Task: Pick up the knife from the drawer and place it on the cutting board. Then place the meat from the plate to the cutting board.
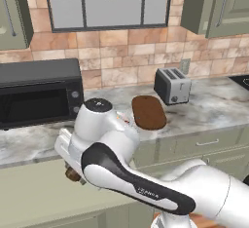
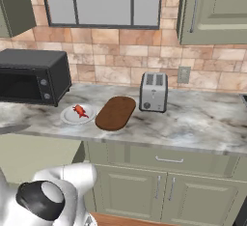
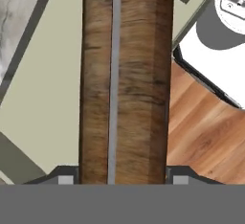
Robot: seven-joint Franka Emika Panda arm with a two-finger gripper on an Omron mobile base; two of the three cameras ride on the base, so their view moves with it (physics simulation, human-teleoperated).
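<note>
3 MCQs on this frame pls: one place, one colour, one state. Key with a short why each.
1. Where is the meat?
A. on the plate
B. on the cutting board
C. in the drawer

2. What colour is the toaster?
A. red
B. silver
C. green

3. What is the gripper doing?
A. open over the plate
B. shut on the knife
C. shut on the meat

Key: A, it lies on the white dish beside the board; B, metallic grey body; B, the wooden handle sits between the fingertips in the hand view.

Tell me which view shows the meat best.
The right base view: the meat lies unobstructed on the white plate beside the cutting board. In the left base view the arm blocks that spot.
</note>
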